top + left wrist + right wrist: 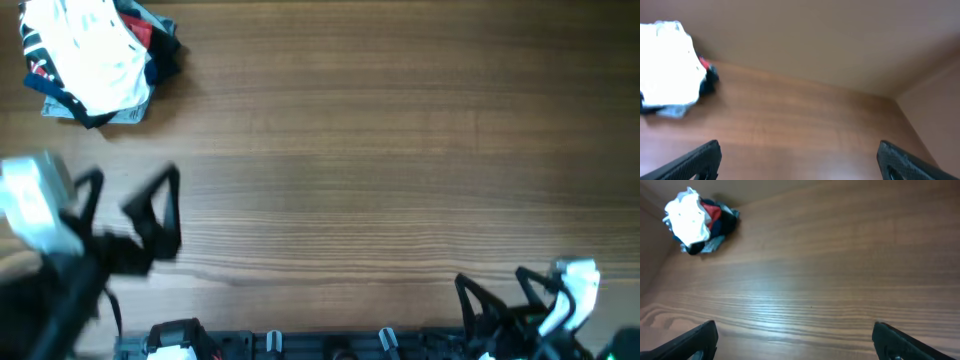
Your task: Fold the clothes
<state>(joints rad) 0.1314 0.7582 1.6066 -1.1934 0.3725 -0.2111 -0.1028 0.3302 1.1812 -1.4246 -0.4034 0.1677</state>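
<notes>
Though blurred, shirt seems beyond gripper.

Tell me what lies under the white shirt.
A red garment, a navy garment and a grey garment stick out from beneath the white shirt. How far they extend under it, and anything else there, is covered.

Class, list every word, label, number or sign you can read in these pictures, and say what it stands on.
None can be read.
The red and white marks on a dark garment beside the white shirt are too blurred to read.
The shirt itself and the wooden table show no lettering.
</notes>
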